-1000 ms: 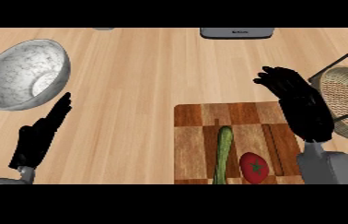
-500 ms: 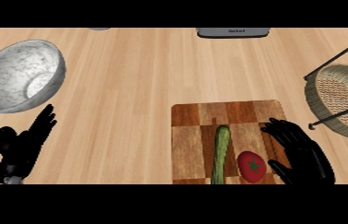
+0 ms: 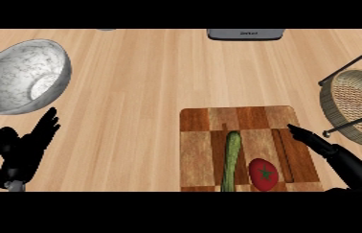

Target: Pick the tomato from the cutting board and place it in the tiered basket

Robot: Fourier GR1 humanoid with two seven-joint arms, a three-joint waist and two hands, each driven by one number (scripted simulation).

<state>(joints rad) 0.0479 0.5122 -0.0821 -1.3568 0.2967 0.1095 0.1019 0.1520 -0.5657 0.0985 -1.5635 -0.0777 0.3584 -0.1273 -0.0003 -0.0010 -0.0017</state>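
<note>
A red tomato with a green stem star lies near the front edge of the checkered wooden cutting board, right of a long green cucumber. My right hand hovers over the board's right edge, fingers straight and pointing up-left, just right of the tomato and not touching it. The wicker tiered basket with its dark wire frame stands at the right edge. My left hand rests open at the lower left, fingers up.
A large speckled grey bowl sits at the far left. A dark grey appliance shows at the counter's back edge. Bare wooden counter lies between the bowl and the board.
My right hand has drawn back toward the lower right, from the board's upper right to beside the tomato. The left hand has sunk lower at the left edge.
</note>
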